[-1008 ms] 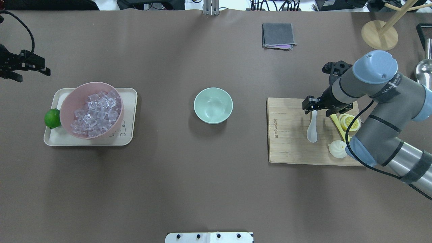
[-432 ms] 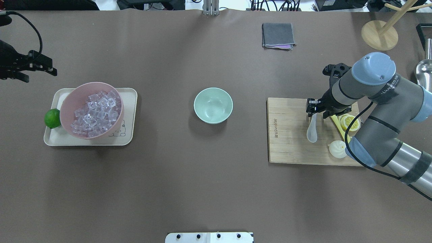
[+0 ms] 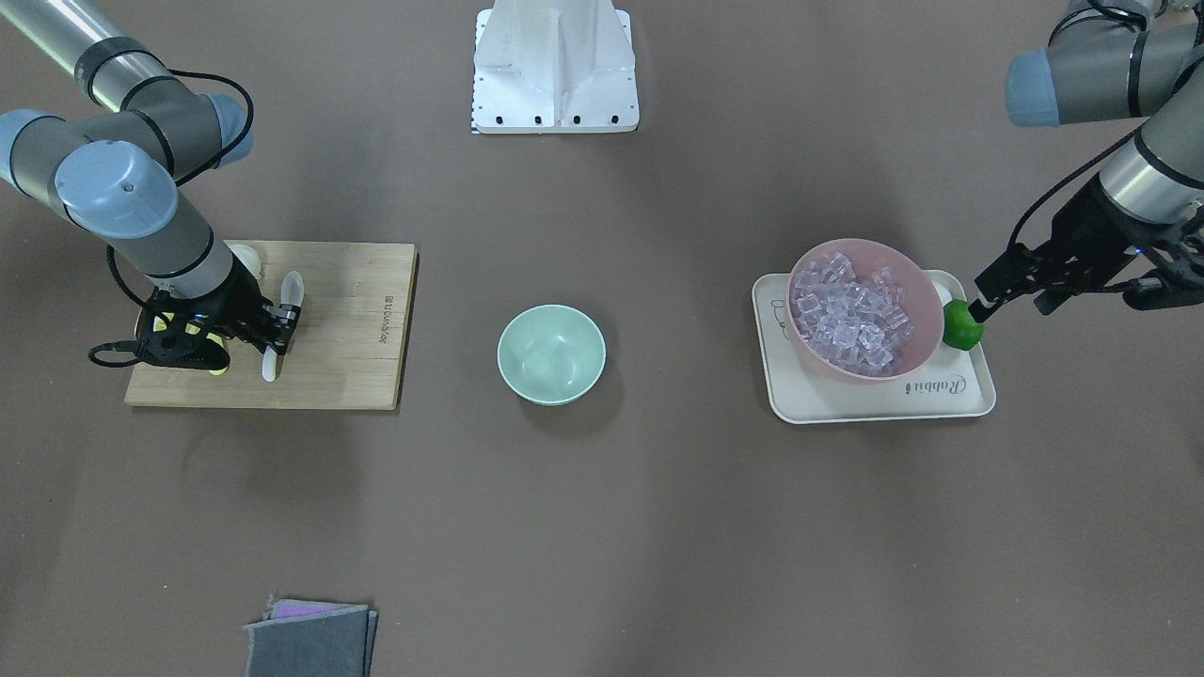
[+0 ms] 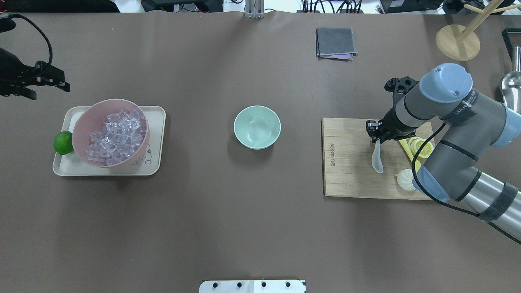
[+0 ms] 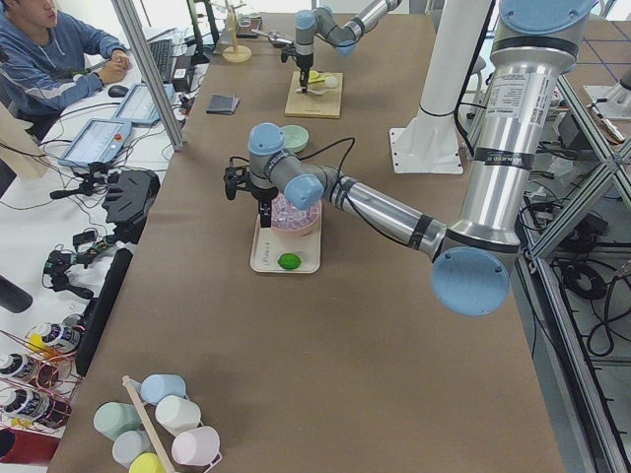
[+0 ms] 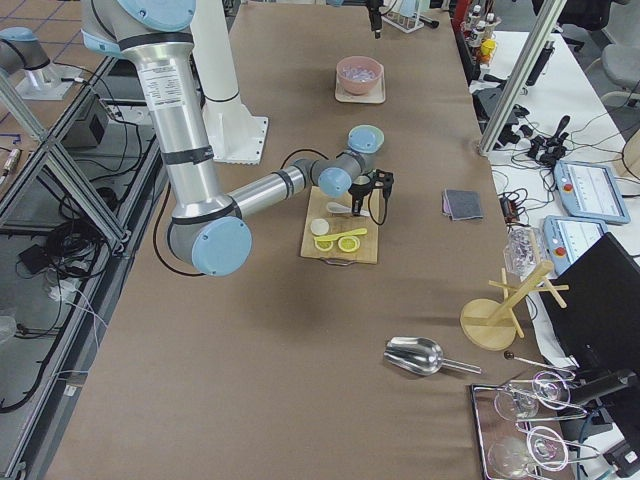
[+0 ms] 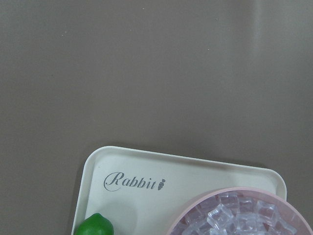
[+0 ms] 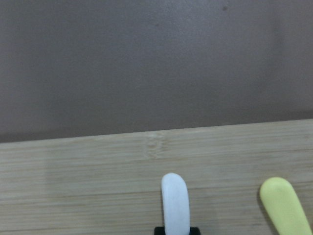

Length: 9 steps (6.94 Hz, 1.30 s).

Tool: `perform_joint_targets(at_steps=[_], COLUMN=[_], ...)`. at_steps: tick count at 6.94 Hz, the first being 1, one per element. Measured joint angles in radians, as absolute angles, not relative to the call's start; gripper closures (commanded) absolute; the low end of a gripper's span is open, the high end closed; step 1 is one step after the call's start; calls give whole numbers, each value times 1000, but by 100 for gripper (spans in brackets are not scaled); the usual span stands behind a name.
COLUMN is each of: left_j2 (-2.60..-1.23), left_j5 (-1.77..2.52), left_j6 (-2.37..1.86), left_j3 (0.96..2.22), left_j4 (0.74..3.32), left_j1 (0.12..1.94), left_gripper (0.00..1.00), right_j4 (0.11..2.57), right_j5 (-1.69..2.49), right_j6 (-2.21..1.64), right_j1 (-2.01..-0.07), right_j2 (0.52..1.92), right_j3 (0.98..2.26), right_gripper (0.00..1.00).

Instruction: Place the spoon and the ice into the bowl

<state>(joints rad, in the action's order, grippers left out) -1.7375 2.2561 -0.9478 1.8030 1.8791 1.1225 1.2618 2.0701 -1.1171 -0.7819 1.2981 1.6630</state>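
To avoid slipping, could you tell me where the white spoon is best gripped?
Take the spoon by its short handle, across the narrow width, from above: it lies on the cutting board, and its rounded scoop would slip from the right pincer.

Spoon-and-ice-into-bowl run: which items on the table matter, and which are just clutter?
Job: spoon, handle in the right pincer; ice, piled in the pink bowl; mint-green bowl, empty.

Clutter: tray, lime, cutting board, lemon halves, yellow knife, grey cloth, metal scoop.
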Motion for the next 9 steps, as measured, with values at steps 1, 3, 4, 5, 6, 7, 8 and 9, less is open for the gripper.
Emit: perform_joint_targets(at_steps=[1, 3, 4, 5, 6, 7, 8, 9], left_j2=[-1739, -1747, -1758, -1771, -1779, -1783, -1783, -1785], left_j5=[2256, 2256, 2252, 2235, 2214, 2203, 2199, 2197], left_j6=[-950, -992, -1024, -1051, -1066, -1072, -1074, -1076], left_j3=[1805, 1830, 1838, 1840, 1841, 1843, 1843, 1844], left_j4=[1879, 1879, 1879, 1879, 1878, 1879, 1879, 1879], left_j1=[1121, 1106, 1084, 1059, 1038, 1029, 1025, 1021], left_gripper=[3, 3, 3, 3, 3, 3, 3, 3], right_j4=[1266, 1273, 1273, 1273, 1273, 1270, 1267, 1265], right_j5=[2074, 2070, 2046, 2007, 1978, 1939, 1889, 1851], right_j6=[-1149, -1322, -1426, -1519, -1594, -1645, -1675, -1700], right_j1=[-781, -764, -740, -713, -694, -678, -664, -652], right_j2=[1272, 1165, 1091, 1012, 945, 899, 861, 818], right_j3=[1668, 1653, 1626, 1590, 1555, 1522, 1484, 1438], right_gripper=[100, 100, 100, 100, 100, 100, 100, 100])
